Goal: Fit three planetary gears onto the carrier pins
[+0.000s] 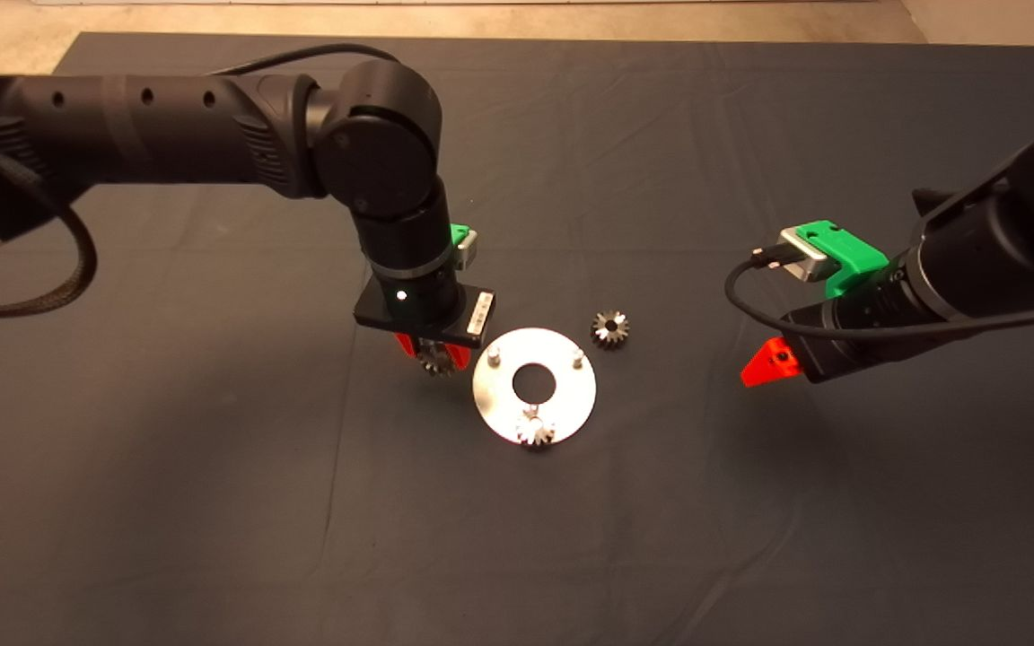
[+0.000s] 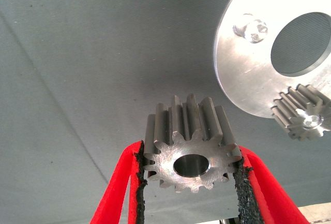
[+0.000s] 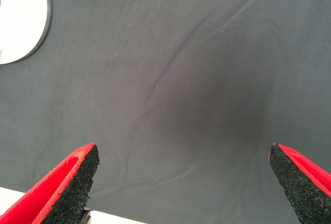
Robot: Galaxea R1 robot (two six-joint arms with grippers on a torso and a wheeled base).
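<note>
Just beside the white disc (image 1: 535,386), the left gripper (image 2: 189,175) pinches a gear (image 2: 189,149) between its fingers, likely bore-down for the nearest bare pin (image 2: 250,29). One gear (image 1: 536,431) already sits pinned; another gear (image 1: 609,328) lies on the mat. The right gripper (image 3: 183,182) waits, fingers spread.

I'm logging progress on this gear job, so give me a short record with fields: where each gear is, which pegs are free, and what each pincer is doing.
Disc: white disc flat on the dark mat
Gear one: seated gear on the peg at the disc's near edge
Gear two: held gear clamped in the left pincer, beside the disc's left edge
Gear three: loose gear on the mat, off the disc's far right
Free pegs: left peg, right peg
Right pincer: open, holding nothing, over mat right of the disc
</note>
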